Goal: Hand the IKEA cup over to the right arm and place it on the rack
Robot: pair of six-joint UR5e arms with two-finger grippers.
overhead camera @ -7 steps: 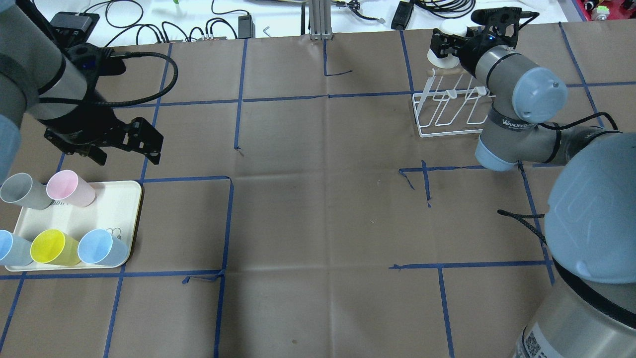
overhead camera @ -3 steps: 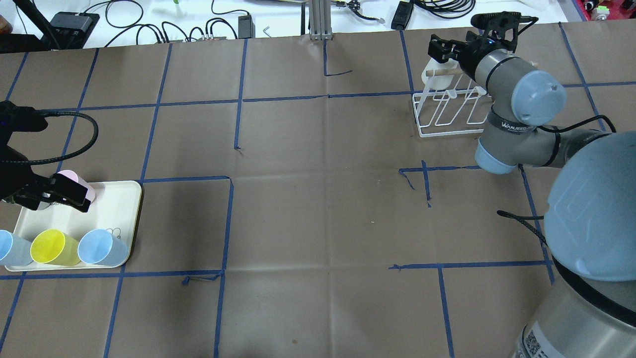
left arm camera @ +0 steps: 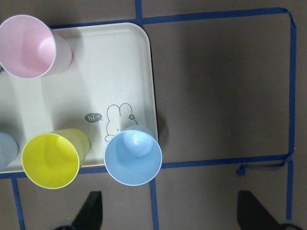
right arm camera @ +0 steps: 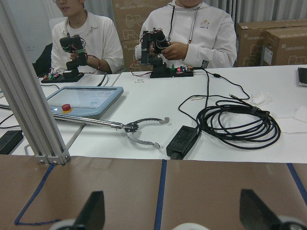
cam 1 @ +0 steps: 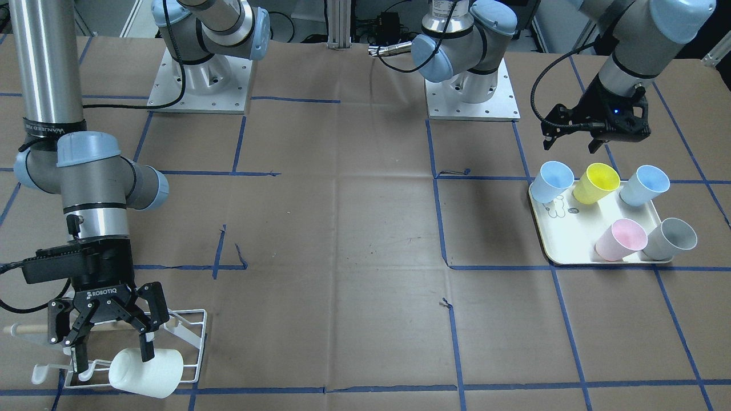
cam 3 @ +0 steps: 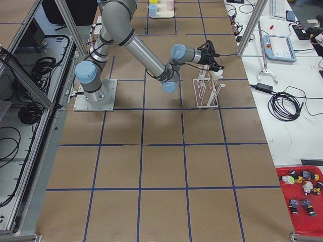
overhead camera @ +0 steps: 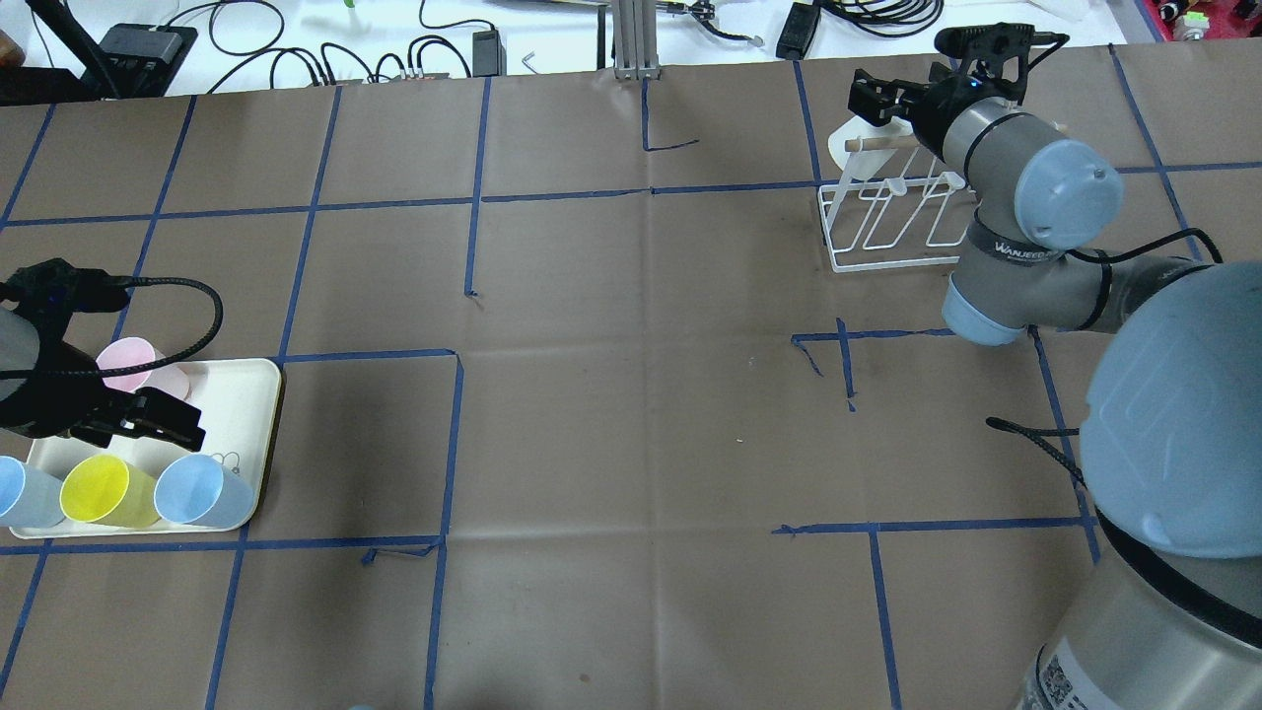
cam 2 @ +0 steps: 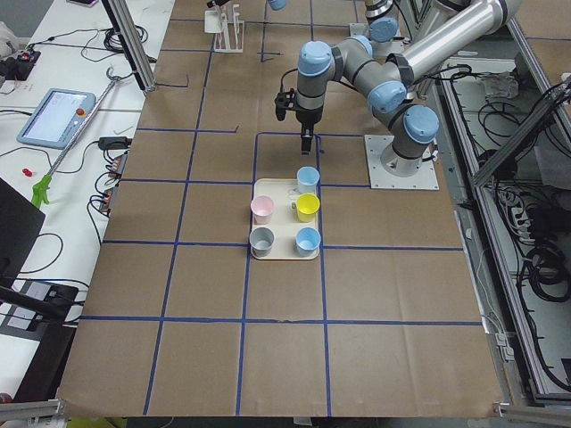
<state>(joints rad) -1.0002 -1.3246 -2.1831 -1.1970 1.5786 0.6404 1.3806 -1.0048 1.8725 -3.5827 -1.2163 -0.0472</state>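
Observation:
A white cup [cam 1: 147,372] lies tilted on the white wire rack [cam 1: 191,319] below its wooden dowel [cam 1: 23,329]; it also shows in the overhead view [overhead camera: 848,148]. My right gripper [cam 1: 111,349] hangs open just above it, one fingertip [cam 1: 147,351] at the cup's top. In the overhead view my right gripper [overhead camera: 882,99] is over the rack [overhead camera: 887,237]. My left gripper [overhead camera: 148,419] is open and empty over the cream tray [overhead camera: 242,394], above a blue cup [left arm camera: 133,155], a yellow cup [left arm camera: 51,160] and a pink cup [left arm camera: 29,46].
The tray [cam 1: 562,242] also holds a grey cup [cam 1: 671,238] and a second light-blue cup [cam 1: 645,185]. Cables and adapters lie on the white bench [overhead camera: 444,44] beyond the table's far edge. Blue tape lines cross the brown table cover.
The white cup went down from between my right gripper's fingers onto the rack. My left arm swung from behind the tray to over it, now covering the grey cup in the overhead view.

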